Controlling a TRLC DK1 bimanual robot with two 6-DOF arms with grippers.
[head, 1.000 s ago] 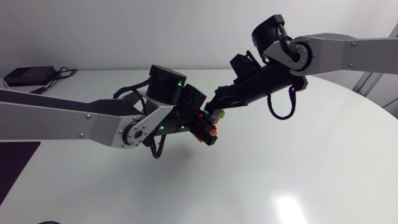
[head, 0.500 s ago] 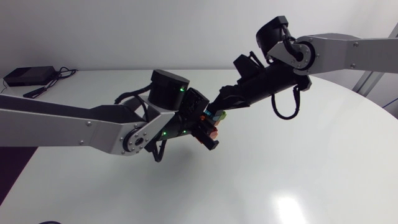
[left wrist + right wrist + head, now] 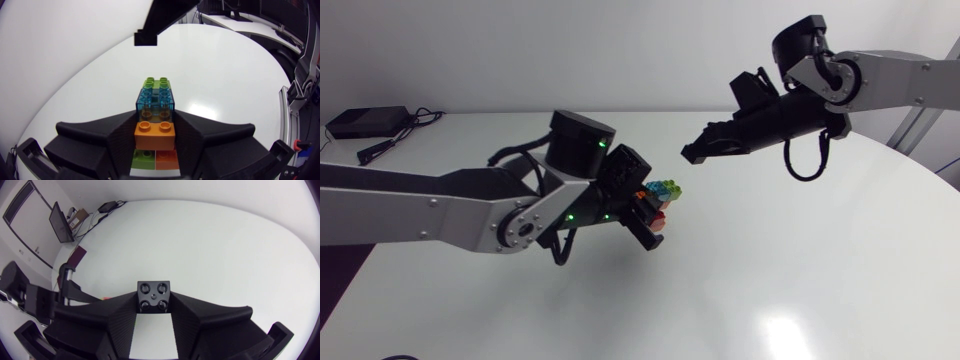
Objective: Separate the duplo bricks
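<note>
Head view, centre of frame: the left gripper (image 3: 655, 208) is clamped on a stack of duplo bricks (image 3: 661, 194), held above the table (image 3: 790, 290). To the upper right and well apart from it, the right gripper (image 3: 693, 154) is closed on a single black brick (image 3: 153, 296), which sits at its fingertips with the studs facing the camera. The step in hand appears to be stripping the stack brick by brick. It is best done by setting the black brick aside and then taking the free green brick (image 3: 156, 83) by its side faces. That brick should be tilted off rather than pulled straight, while the left fingers (image 3: 117, 137) pinch firmly at the orange brick (image 3: 155, 134). The stack's long axis runs out along the left fingers, through the translucent blue brick (image 3: 156, 104). In the head view its green end points to the upper right, toward the right gripper.
</note>
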